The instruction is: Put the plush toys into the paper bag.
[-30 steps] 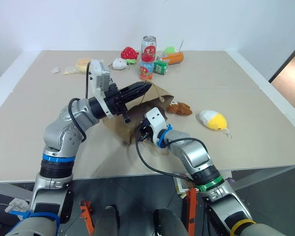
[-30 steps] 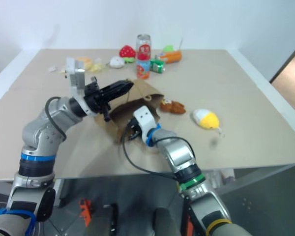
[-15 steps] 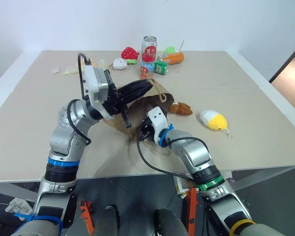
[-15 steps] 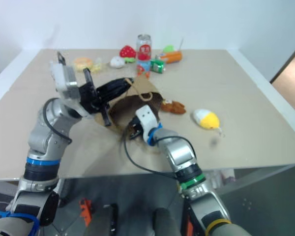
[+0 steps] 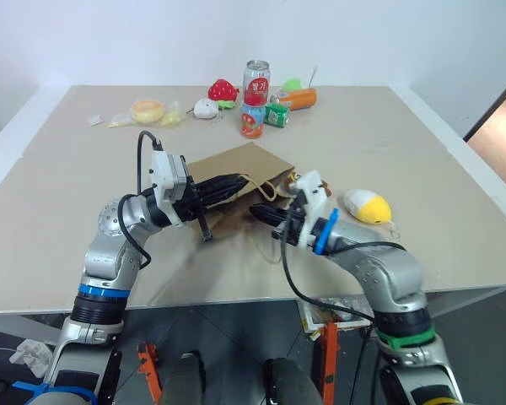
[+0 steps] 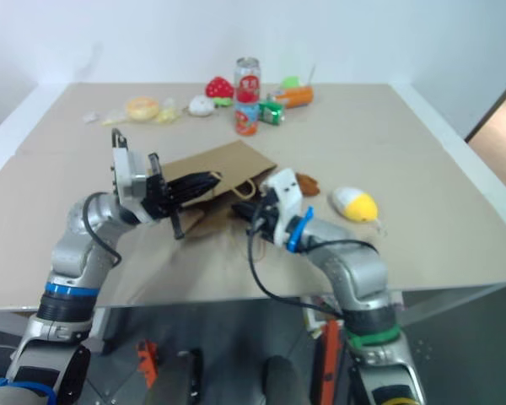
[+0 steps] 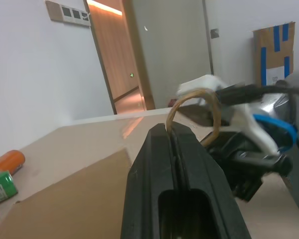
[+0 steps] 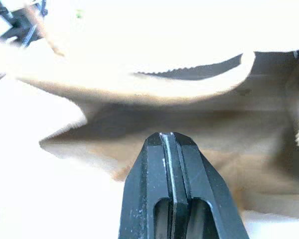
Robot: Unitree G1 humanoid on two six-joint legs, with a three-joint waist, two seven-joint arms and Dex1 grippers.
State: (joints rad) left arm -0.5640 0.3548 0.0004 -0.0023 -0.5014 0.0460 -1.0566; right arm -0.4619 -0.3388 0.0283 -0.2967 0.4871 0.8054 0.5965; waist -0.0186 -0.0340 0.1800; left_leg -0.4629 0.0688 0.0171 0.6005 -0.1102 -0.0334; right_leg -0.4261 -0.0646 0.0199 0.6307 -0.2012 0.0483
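The table [image 5: 59,194] spreads wide and pale under me, and the paper bag [image 5: 228,164] lies near its middle, its mouth facing right toward my right arm. My left gripper [image 5: 240,183] reaches in from the left over the bag, its fingers pressed together on 1 of the bag's thin loop handles [image 7: 192,107]; the left wrist view shows that loop rising from between the closed tips. My right gripper [image 5: 263,214] sits just beside the bag's mouth with its fingers together and nothing between them; its wrist view looks at the serrated paper edge.

The 2 nearer plush toys are both still outside. The yellow-and-white egg toy [image 5: 368,206] lies on the table to the right of the bag, near my right forearm. The brown bear [image 6: 306,182] is just beyond my right wrist, close to the bag's mouth.

I judge the step in hand to be opening the bag: the handle is held, but the bag is only partly open. The next move calls for lifting that handle to spread the mouth, then sending my right gripper for the nearest toy.

Most of the bear is hidden behind my right wrist. I cannot tell how far the mouth gapes, nor see inside. The far clutter, a can [image 5: 255,83] and small items, is plain to see.
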